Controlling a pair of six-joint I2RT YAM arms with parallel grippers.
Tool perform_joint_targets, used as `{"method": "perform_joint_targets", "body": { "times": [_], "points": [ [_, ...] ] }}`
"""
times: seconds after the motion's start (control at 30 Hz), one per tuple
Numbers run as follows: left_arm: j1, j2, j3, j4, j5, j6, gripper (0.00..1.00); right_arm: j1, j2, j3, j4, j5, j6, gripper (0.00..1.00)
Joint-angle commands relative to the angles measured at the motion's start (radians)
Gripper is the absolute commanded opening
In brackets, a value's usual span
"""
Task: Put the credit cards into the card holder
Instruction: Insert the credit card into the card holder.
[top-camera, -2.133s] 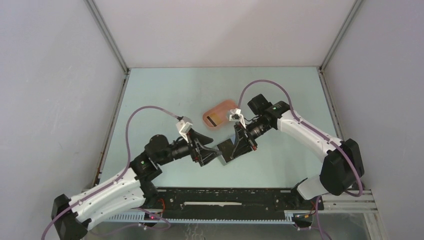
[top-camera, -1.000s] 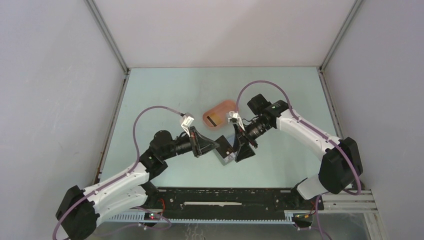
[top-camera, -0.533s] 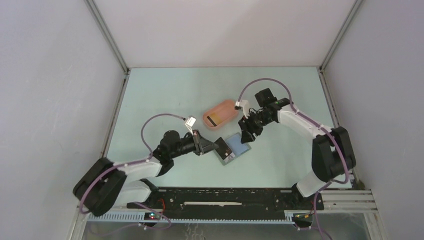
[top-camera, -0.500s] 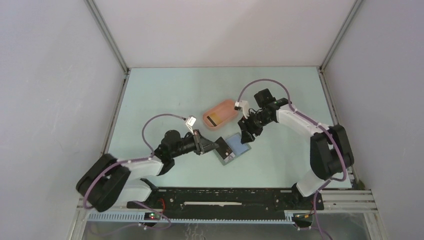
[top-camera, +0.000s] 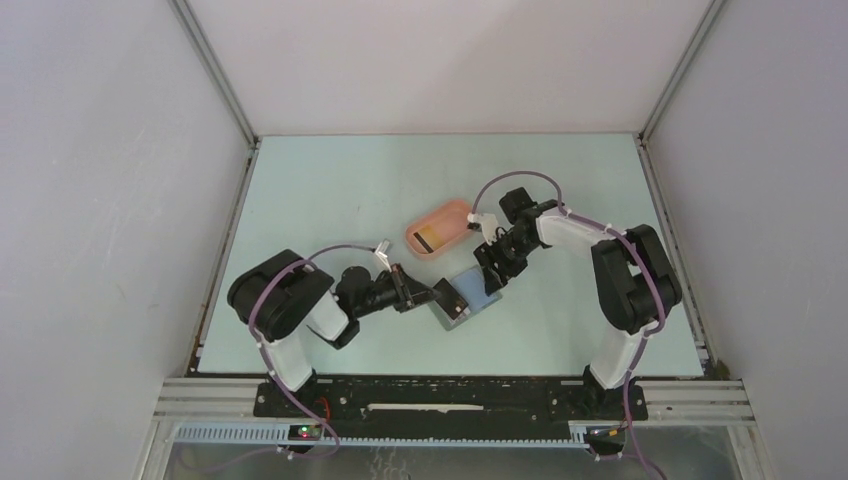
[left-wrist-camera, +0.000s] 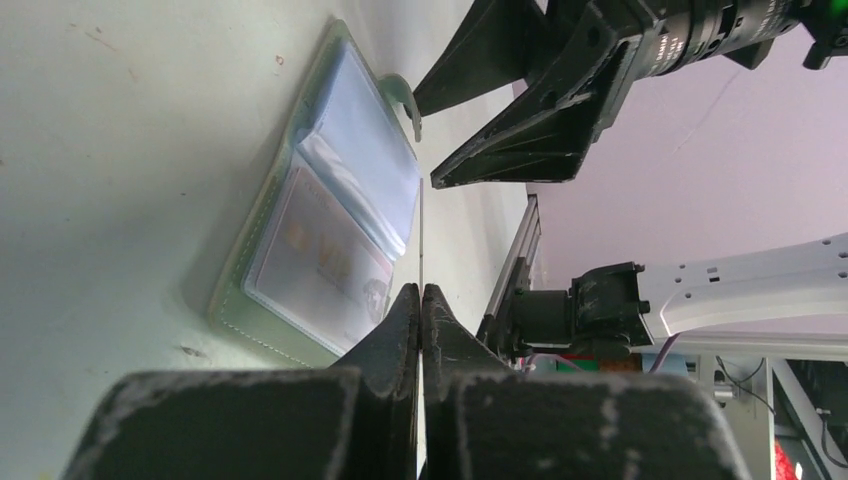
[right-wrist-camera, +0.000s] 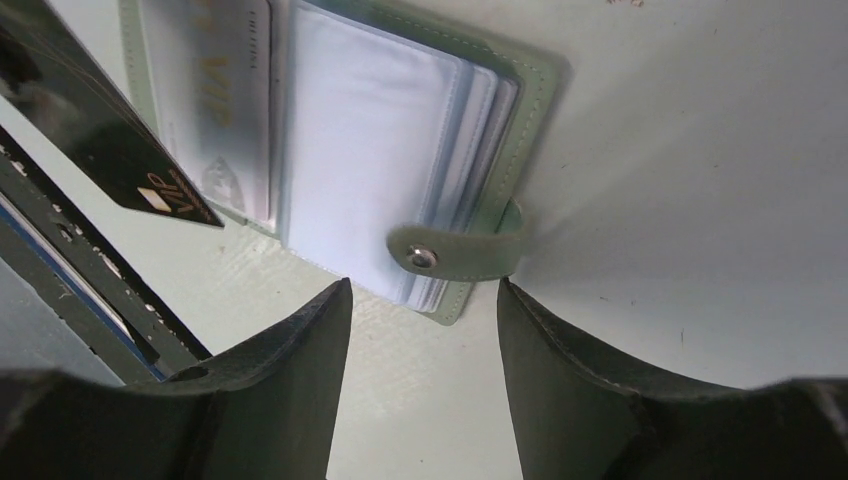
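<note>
Lying open, card holder (right-wrist-camera: 535, 120) shows pale-blue sleeves (right-wrist-camera: 360, 150)

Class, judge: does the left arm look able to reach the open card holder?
Probably yes: the left arm, jaws shut on a dark card, is right beside the card holder; the right arm hovers over its tab side only.

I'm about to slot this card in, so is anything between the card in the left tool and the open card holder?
Nothing visible does. The left tool pinches the dark card close to the open card holder. The right tool hangs open above the tab end, beside the likely path, not across it.
</note>
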Motion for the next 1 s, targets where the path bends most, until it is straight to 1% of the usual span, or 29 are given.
{"method": "perform_joint_targets", "body": {
  "times": [0.0, 0.27, 0.53, 0.67, 0.83, 0.97],
  "points": [
    [0.003, 0.031, -0.029, 0.101, -0.049, -0.028, 0.0, -0.004, 0.04, 0.045, 0.007, 0.008, 0.025, 0.63],
    [-0.008, 0.08, -0.008, 0.112, -0.071, -0.054, 0.0, 0.0, 0.082, 0.057, 0.008, 0.012, 0.043, 0.6],
    [-0.066, 0.145, 0.037, 0.112, -0.12, -0.102, 0.0, 0.001, 0.093, 0.061, 0.003, 0.003, 0.049, 0.51],
    [-0.08, 0.162, 0.04, 0.118, -0.144, -0.118, 0.0, 0.002, 0.095, 0.061, 0.001, 0.002, 0.049, 0.5],
    [-0.081, 0.151, 0.005, 0.146, -0.189, -0.14, 0.0, 0.002, 0.098, 0.062, 0.0, 0.001, 0.049, 0.5],
    [-0.08, 0.148, -0.022, 0.207, -0.177, -0.174, 0.0, 0.002, 0.097, 0.063, -0.002, 0.001, 0.049, 0.49]
  ]
}}
